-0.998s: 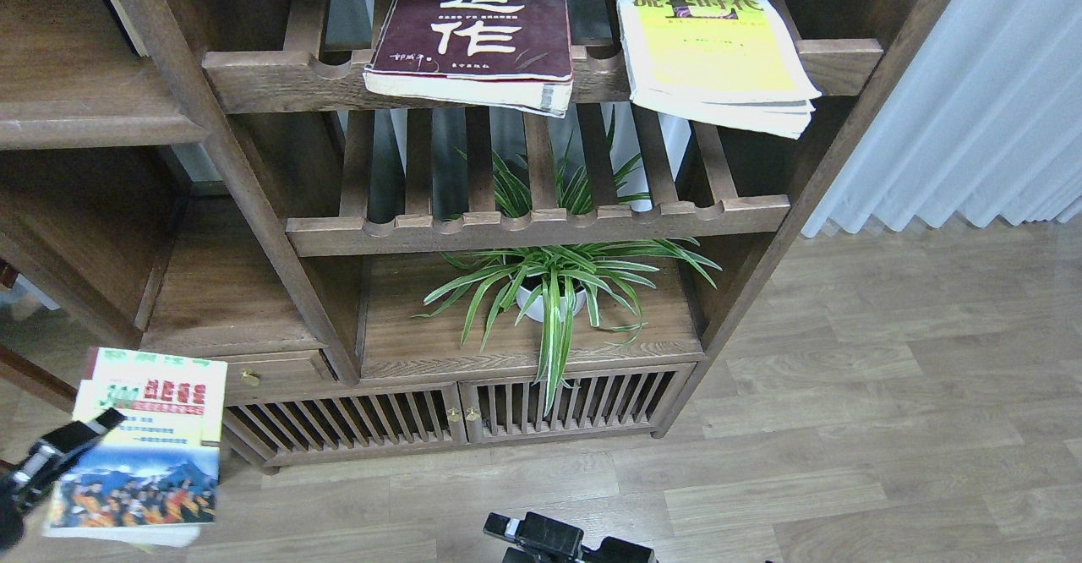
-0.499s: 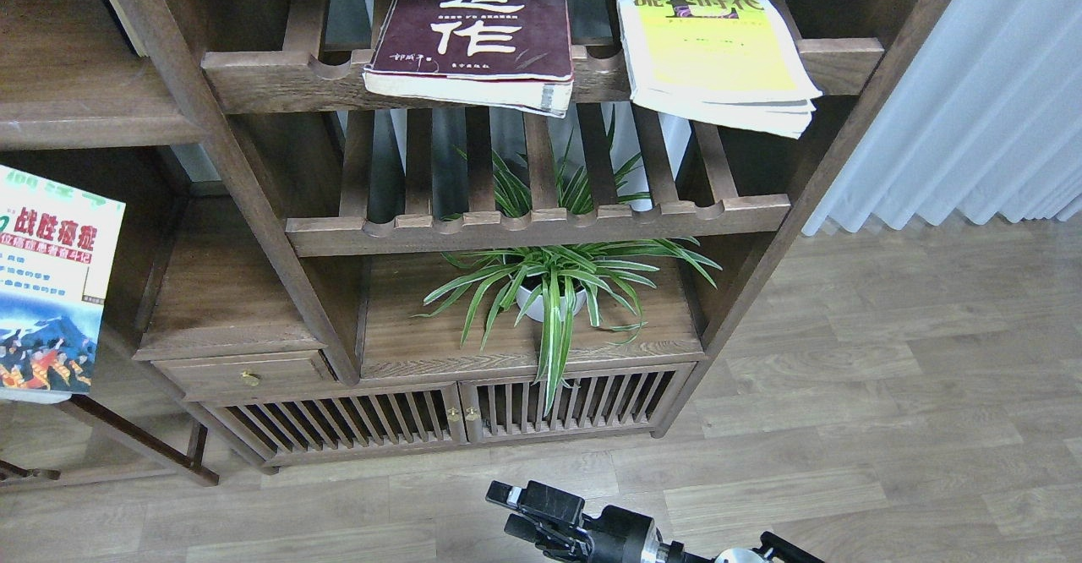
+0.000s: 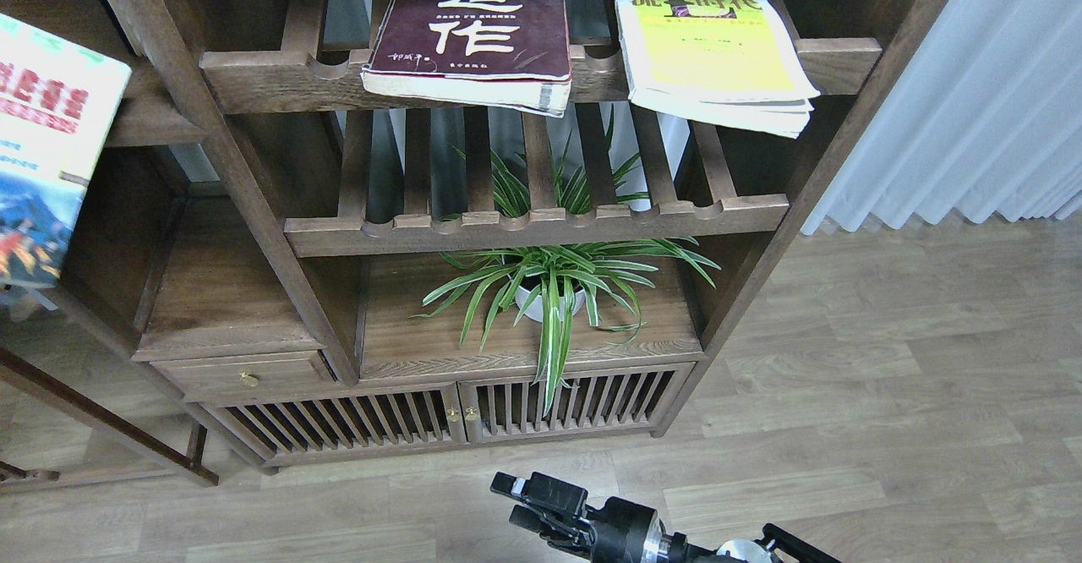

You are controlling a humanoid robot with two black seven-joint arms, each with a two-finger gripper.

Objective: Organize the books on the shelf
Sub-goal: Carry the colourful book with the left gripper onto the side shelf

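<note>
While at far left, blue book (image 3: 46,140) seen tilted and in mid-air, cut by the frame edge, in front of the solid shelf (image 3: 156,128) of the left bay. Left gripper not in view; holder of that book hidden, so grip cannot be confirmed. Long axis of blue book runs up and down the view, top leaning right toward the shelf board. Judged: carrying the book up is the step in hand, shelf lying just right of and behind the book.

Centre, top slatted rack (image 3: 287,81): maroon book (image 3: 473,26) lying flat, cover up, long axis front to back, front edge overhanging the rail. Just right of it, apart, yellow book (image 3: 714,47) lying flat on the same rack, also overhanging, near corner turned slightly rightward. Neither on the solid shelf yet.

Below: plant (image 3: 554,288) on the lower board, clear of the books.

Bottom centre-right: right gripper (image 3: 528,504) low over the floor, fingers slightly parted, holding nothing. Both rack books lie well above and ahead of it; judged nearer to this arm than to the left.
</note>
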